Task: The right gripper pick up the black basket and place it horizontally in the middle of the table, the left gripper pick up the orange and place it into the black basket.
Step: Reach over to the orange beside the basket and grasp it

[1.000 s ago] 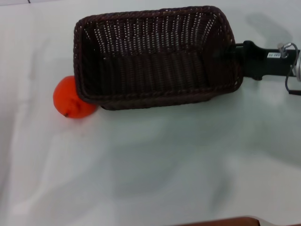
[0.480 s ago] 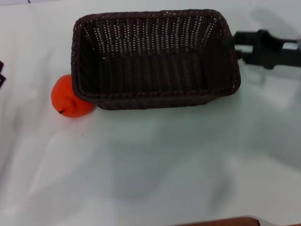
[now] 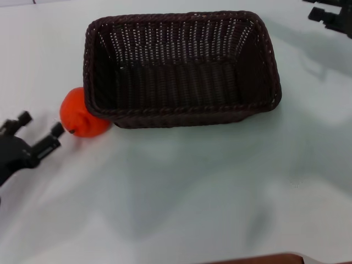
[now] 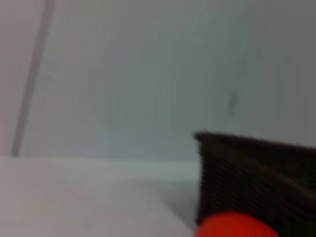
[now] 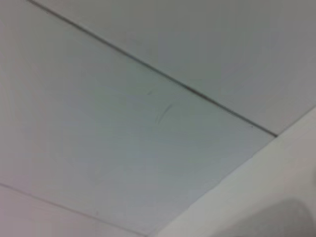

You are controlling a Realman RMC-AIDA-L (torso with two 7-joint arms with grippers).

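The black basket [image 3: 181, 111] lies flat and lengthwise across the far middle of the white table [image 3: 198, 181], with nothing inside. The orange [image 3: 77, 116] rests on the table against the basket's near-left corner. My left gripper [image 3: 41, 124] is open at the left edge, its fingertips just short of the orange, with nothing held. My right gripper [image 3: 329, 10] is at the far right corner, apart from the basket, and its fingers look spread and empty. The left wrist view shows the orange [image 4: 237, 227] close in front of the basket's wall [image 4: 256, 182].
A brown edge [image 3: 264, 258] runs along the near side of the table. The right wrist view shows only pale panels with a dark seam [image 5: 148, 66].
My right gripper has let go of the basket's right end and drawn back to the far right. The basket has settled flat. My left gripper has come in from the left toward the orange.
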